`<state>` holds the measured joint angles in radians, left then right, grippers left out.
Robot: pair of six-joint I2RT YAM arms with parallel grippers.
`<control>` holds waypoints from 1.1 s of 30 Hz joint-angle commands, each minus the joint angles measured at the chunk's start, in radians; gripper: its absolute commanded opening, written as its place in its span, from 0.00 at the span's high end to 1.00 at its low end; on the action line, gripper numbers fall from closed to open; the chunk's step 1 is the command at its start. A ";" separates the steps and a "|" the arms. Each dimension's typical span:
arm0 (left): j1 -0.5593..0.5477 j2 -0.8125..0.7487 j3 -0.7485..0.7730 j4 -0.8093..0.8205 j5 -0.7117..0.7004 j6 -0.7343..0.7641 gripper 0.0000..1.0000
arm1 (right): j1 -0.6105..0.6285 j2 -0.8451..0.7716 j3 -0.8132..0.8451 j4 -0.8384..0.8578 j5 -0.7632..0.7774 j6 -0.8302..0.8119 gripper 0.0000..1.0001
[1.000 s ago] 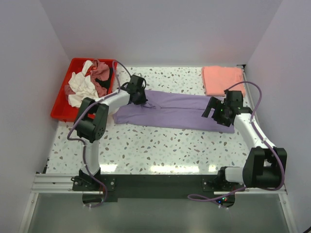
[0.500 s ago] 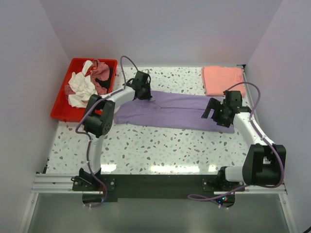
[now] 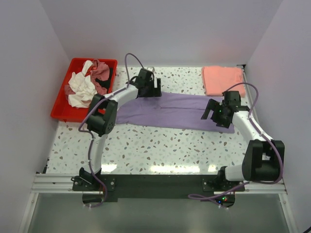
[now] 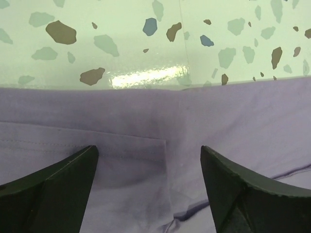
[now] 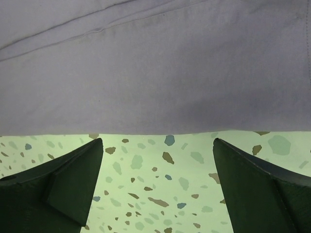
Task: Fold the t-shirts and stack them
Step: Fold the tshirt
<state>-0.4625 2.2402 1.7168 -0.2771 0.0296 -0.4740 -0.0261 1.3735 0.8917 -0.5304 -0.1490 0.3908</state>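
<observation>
A large lavender t-shirt (image 3: pixel 170 110) lies folded into a long band across the middle of the table. My left gripper (image 3: pixel 155 89) hovers over its far edge, open, with only flat lavender cloth (image 4: pixel 146 121) and a stitched hem between the fingers (image 4: pixel 58 184). At the band's right end my right gripper (image 3: pixel 212 110) is also open, its fingertips (image 5: pixel 63 179) over bare table just off the cloth's edge (image 5: pixel 155 97). At the back right a salmon-pink t-shirt (image 3: pixel 222 80) lies folded. White (image 3: pixel 80 90), dusty-rose (image 3: pixel 100 72) and dark shirts sit crumpled in the tray.
The red plastic tray (image 3: pixel 60 110) stands at the back left, against the left wall. White walls close in the speckled table (image 3: pixel 160 145) on three sides. The arm bases and a rail run along the near edge.
My left gripper has slid right along the lavender shirt's far edge and has opened, letting go of the cloth. The right arm has hardly moved.
</observation>
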 commanded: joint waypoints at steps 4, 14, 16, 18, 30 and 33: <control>-0.015 -0.053 0.038 0.055 0.053 -0.002 0.00 | 0.002 0.055 0.036 0.029 -0.001 -0.014 0.01; -0.016 -0.341 -0.342 0.141 -0.013 -0.060 0.00 | 0.003 0.292 0.249 0.129 -0.015 0.016 0.01; -0.016 -0.398 -0.414 0.168 -0.017 -0.087 0.00 | 0.018 0.389 0.333 0.130 0.006 0.002 0.01; -0.016 -0.419 -0.492 0.176 -0.020 -0.109 0.00 | 0.052 0.481 0.415 0.129 0.049 -0.027 0.01; 0.044 -0.176 -0.369 0.064 -0.049 -0.121 0.00 | 0.153 0.599 0.402 0.055 0.134 -0.043 0.01; 0.048 -0.078 -0.261 0.023 -0.095 -0.129 0.00 | 0.228 0.526 0.305 -0.016 0.175 -0.029 0.01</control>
<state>-0.4313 2.0464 1.3876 -0.1970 -0.0200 -0.5877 0.1249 1.9411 1.3113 -0.4198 -0.0048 0.3401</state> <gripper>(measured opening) 0.997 0.987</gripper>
